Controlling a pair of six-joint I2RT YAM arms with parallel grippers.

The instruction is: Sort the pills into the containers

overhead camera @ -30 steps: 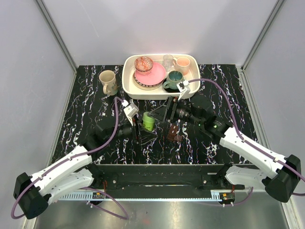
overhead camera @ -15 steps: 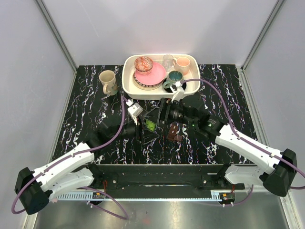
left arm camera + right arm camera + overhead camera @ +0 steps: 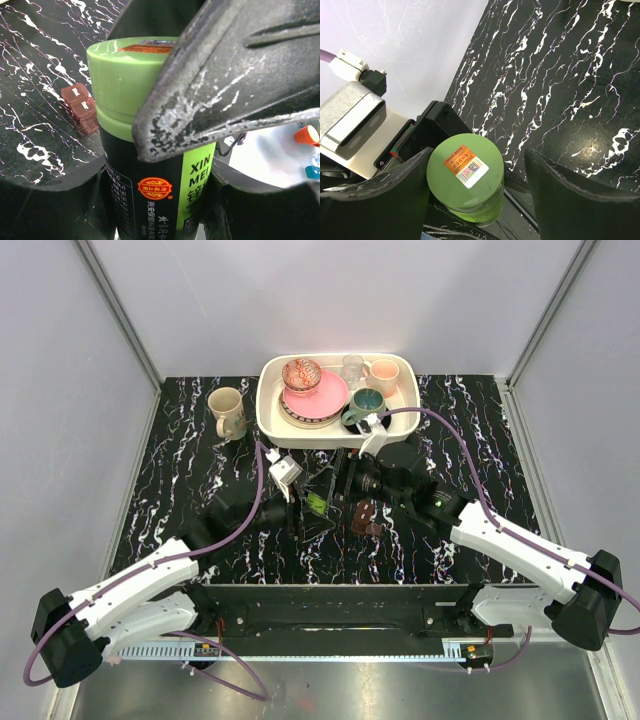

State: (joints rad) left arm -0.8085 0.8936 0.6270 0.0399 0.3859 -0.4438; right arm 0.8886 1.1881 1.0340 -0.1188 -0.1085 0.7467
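Where the two arms meet, the left hand [image 3: 300,505] clamps one black bottle [image 3: 150,200] whose label reads "XIN MEI" beside a red-gold emblem; an orange-and-white sticker tops its green cap [image 3: 465,185]. The right hand [image 3: 477,192] stands wide, a finger at each side of that cap. Just right of them one brown pill case [image 3: 364,518] lies on the table [image 3: 180,470], three compartments showing. Farther back stand one beige mug [image 3: 227,412] and one white tray [image 3: 268,420] of crockery.
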